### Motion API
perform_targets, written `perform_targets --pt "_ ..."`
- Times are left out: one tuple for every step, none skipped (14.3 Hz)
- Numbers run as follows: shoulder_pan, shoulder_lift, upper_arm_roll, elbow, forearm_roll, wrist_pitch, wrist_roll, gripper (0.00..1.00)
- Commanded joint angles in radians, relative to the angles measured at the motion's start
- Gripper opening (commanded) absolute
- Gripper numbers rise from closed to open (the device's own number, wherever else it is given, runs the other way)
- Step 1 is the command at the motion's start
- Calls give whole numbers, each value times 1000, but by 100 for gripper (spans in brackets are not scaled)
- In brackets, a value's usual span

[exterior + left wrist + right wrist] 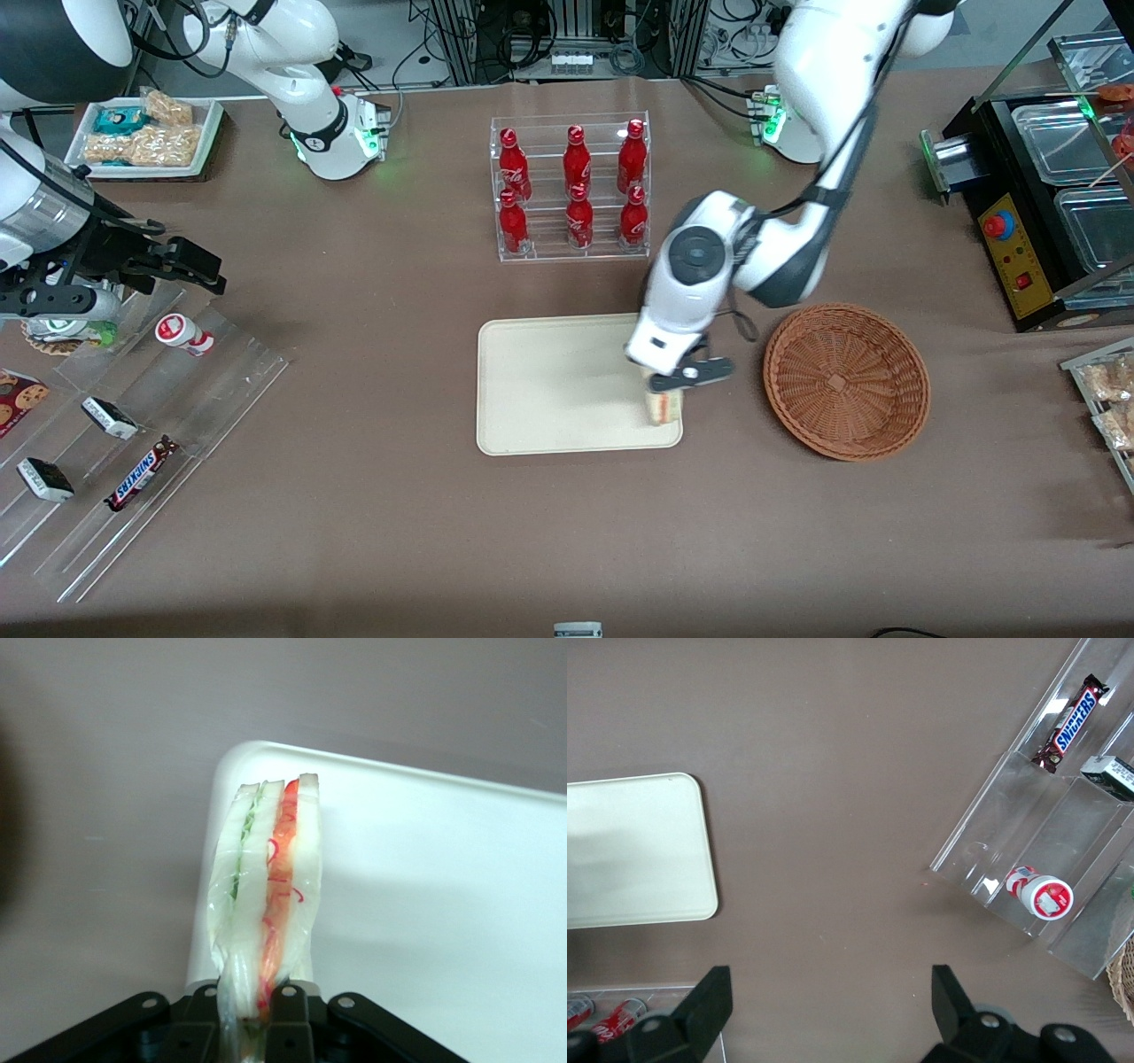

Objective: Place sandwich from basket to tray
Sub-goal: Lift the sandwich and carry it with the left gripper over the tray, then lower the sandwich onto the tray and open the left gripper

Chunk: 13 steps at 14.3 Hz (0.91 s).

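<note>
White glossy arm shells, dark grey joint cap, black end effector [675, 387] with silver screws, green base lights

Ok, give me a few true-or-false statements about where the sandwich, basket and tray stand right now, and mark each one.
1. The hand is shut on the sandwich. True.
2. The sandwich lies in the basket. False: the basket holds nothing; the sandwich is over the tray.
3. The sandwich is at the tray's corner nearest the basket. True.
4. The tray already holds a cola bottle. False: the cola bottles stand in their clear rack.
</note>
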Motion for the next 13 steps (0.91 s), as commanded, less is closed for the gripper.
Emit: perform_targets --pt "-72 77 18 89 13 25 -14 7" --pt "-89 89 18 102 13 36 -14 7" --pt "-112 100 19 105 16 53 -16 7" --pt "-129 109 22 105 17 74 -22 7" --pt "-138 120 24 105 29 99 -24 7" --pt "-138 132 24 106 45 117 -37 7" --pt "-147 144 24 116 69 128 -57 7" --pt "-158 169 24 134 109 136 -88 7" --pt "-158 193 24 151 149 136 -118 7" --pt "-158 213 24 160 181 137 -151 10" --pt "-158 217 24 160 187 143 -171 21" --pt "-158 215 22 159 181 148 -189 55" --pt "-157 207 22 159 177 148 -201 100"
